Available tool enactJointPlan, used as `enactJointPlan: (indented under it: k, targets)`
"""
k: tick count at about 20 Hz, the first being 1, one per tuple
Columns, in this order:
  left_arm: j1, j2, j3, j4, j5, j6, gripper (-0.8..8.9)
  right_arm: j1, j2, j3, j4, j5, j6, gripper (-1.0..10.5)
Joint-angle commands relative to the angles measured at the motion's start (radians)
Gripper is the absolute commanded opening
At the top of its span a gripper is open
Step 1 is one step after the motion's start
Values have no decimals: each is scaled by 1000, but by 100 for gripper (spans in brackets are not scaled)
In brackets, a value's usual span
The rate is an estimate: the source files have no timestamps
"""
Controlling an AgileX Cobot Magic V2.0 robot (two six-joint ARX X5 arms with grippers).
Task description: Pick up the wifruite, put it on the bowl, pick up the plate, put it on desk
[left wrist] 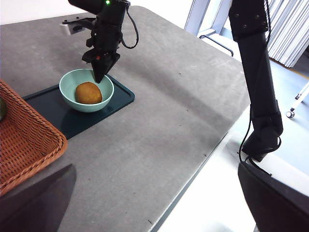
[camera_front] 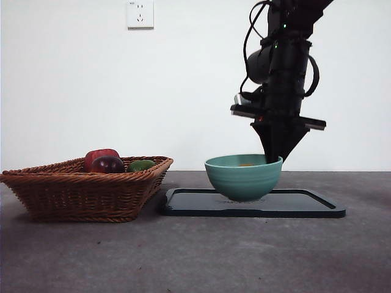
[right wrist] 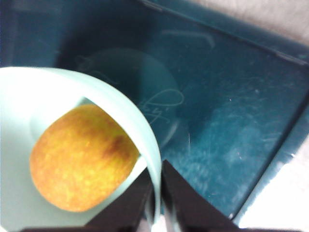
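The orange wifruite (left wrist: 88, 93) lies inside the teal bowl (camera_front: 243, 177), filling much of the right wrist view (right wrist: 82, 157); from the front only a sliver (camera_front: 246, 164) shows above the rim. The bowl hangs just over a dark teal flat tray (camera_front: 305, 204) on the desk (camera_front: 244, 256). My right gripper (right wrist: 157, 170) holds the bowl by its right rim (right wrist: 145, 130), one jaw inside and one outside, shut on it; the front view shows it (camera_front: 278, 159) as a dark point. My left gripper (left wrist: 157, 169) hangs open, high above the desk and away from the bowl. No separate plate is in view.
A wicker basket (camera_front: 79, 189) to the left of the tray holds a red fruit (camera_front: 101, 155), a dark purple fruit (camera_front: 108, 165) and a green one (camera_front: 141, 165). The desk's edge (left wrist: 203, 159) drops off toward the floor beyond the tray.
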Motion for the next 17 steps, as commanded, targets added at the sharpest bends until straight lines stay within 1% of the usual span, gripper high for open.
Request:
enactJointPlan:
  k: [1, 5, 9, 11, 13, 14, 17]
  targets:
    - [-11, 3, 11, 11, 2, 12, 577, 1, 43, 29, 5, -23, -16, 11]
    - [-11, 3, 11, 11, 2, 12, 577, 0, 45, 29, 8, -29, -27, 23]
    - [-11, 3, 11, 11, 2, 12, 577, -4, 44, 37, -4, -16, -20, 311]
    - [-11, 3, 11, 11, 2, 12, 577, -18, 37, 106, -56, -13, -6, 436]
    - [-11, 3, 11, 11, 2, 12, 577, -24, 19, 227, -127, 23, -6, 464]
    - [-11, 3, 11, 12, 2, 12, 577, -24, -5, 282, -158, 48, -3, 500]
    - [-11, 3, 11, 11, 2, 12, 577, -13, -127, 302, -168, 87, 4, 601]
